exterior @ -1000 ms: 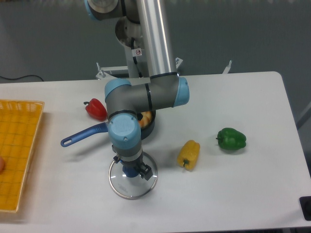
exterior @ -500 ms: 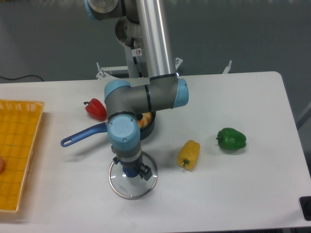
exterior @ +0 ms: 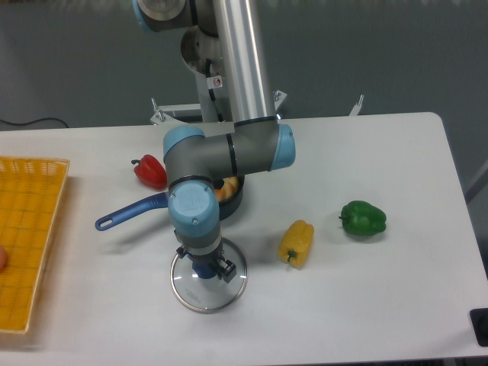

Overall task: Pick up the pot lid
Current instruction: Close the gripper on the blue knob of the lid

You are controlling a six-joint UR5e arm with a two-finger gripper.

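From where I stand, the glass lid [exterior: 210, 296] lies flat on the white table [exterior: 381, 313], its round metal rim showing and its dark blue knob [exterior: 203, 271] in the middle. The grey arm [exterior: 252, 69] reaches down from twelve o'clock, and its gripper [exterior: 204, 261] points down over the lid. The two fingers stand apart, one on the ten o'clock side of the knob and the other on the four o'clock side. They look unclenched to me, though I can't make out whether either one touches the knob.

Taking the lid as the centre of the dial, a dark pot [exterior: 235, 203] sits between twelve and one, partly behind the gripper, with something orange-brown [exterior: 229, 187] inside. A blue handle [exterior: 131, 211] sticks out toward ten, its inner end hidden. Past it, at eleven, lies a red pepper [exterior: 151, 173]. Between two and three there's a yellow piece [exterior: 296, 244], and well beyond it in the same direction a green pepper [exterior: 363, 219]. Over at nine stands an orange-yellow tray [exterior: 49, 225], with a reddish thing [exterior: 2, 258] in it, cut off by the edge of view.
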